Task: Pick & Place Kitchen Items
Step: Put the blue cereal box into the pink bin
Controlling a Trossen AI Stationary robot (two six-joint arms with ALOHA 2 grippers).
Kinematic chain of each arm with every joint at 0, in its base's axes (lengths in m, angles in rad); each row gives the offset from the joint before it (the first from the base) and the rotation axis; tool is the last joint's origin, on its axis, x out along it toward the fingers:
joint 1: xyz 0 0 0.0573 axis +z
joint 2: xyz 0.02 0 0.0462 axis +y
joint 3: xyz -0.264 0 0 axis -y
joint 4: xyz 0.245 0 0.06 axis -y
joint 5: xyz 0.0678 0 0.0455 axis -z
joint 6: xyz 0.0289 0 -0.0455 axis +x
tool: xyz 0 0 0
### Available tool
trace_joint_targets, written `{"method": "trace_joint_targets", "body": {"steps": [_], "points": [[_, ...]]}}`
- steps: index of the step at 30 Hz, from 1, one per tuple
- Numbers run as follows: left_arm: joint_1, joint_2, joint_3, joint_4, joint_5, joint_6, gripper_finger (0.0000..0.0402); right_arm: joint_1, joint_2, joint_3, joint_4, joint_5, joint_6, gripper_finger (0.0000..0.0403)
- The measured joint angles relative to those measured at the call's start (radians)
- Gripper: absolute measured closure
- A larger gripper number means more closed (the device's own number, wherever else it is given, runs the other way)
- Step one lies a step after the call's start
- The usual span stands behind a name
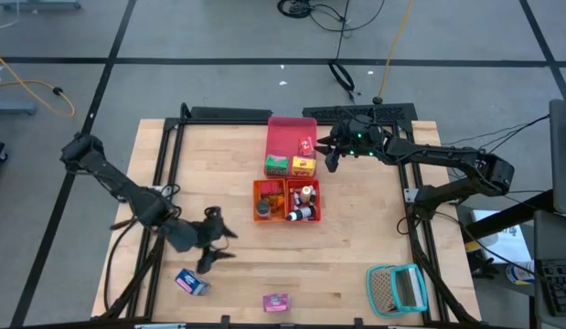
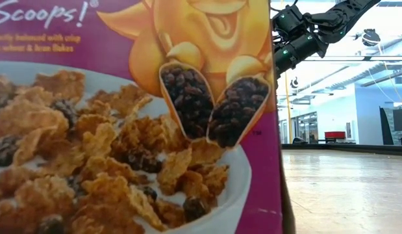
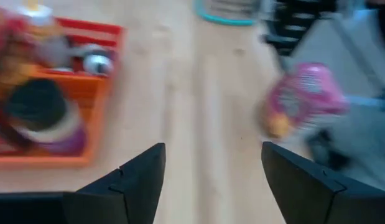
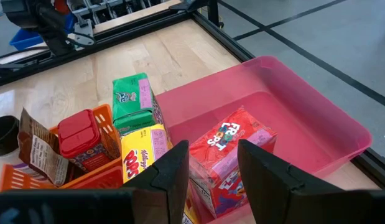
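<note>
Still, most of the risk sits on the wooden surface [image 1: 356,256], where two items lie loose near the front edge: a blue box [image 1: 191,282] and a pink box [image 1: 277,302], well apart from the trays. The red tray [image 4: 316,127] holds a red box [image 4: 226,152], a green box [image 4: 133,99] and a yellow box [image 4: 142,158] packed close; the orange tray [image 1: 286,200] beside it is crowded with bottles and a dark can [image 3: 37,106]. The right tool [image 4: 211,171] hovers part open just to the right of the red box, so a careless descent could knock its neighbours. The left tool [image 3: 211,177], empty with fingers spread, hangs over bare wood between the orange tray and the pink box; the motion blur in its wrist view suggests a fast swing, which could clip the tray.
</note>
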Motion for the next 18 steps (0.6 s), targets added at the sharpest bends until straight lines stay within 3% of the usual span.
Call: {"method": "trace_joint_targets", "body": {"steps": [6,18], "points": [[-0.088,-0.027,0.000,-0.002,0.115,-0.142,0.0147,0.000,0.000,0.000,0.000,0.000,0.003,0.0271],[-0.175,-0.027,0.000,-0.027,0.161,-0.512,0.0147,0.000,0.000,0.000,0.000,0.000,0.003,0.0271]]}}
